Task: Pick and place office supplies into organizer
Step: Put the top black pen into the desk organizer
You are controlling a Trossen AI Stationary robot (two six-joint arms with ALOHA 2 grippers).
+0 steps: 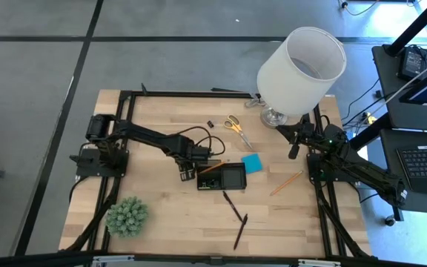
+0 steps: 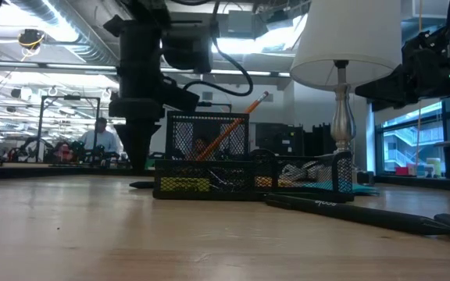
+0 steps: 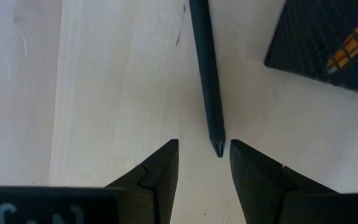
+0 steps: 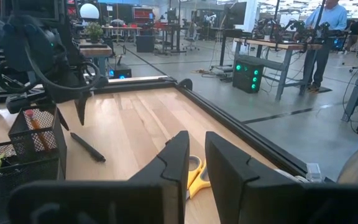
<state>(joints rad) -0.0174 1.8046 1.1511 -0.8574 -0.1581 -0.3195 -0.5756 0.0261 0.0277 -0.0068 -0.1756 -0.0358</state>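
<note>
My left pincer (image 3: 204,163) hangs with its two dark fingers parted over the pale wooden bench (image 1: 169,215), just left of centre in the high view. The tip of a slim black pen (image 3: 206,74) lies right between the fingertips, flat on the wood and ungripped. Just beyond it, at the upper right of my wrist view, sits the corner of the black mesh organizer (image 1: 222,176), which stands at the middle of the high view. An orange pencil (image 2: 233,129) leans upright in its taller cup, and other small bits seem to lie in the low tray, though I cannot tell what they are.

I judge the job partly done. Out on the bench in the high view are two more black pens (image 1: 237,216) below the organizer, the bright blue square pad (image 1: 252,164) touching its right edge, a second orange pencil (image 1: 286,183) further right, the yellow-handled scissors (image 1: 236,127) above, and a tiny black clip (image 1: 210,124) beside them.

My right pincer (image 4: 195,163) waits at the right side near the white lamp (image 1: 300,67), its fingers nearly closed with only a narrow gap, holding nothing.
</note>
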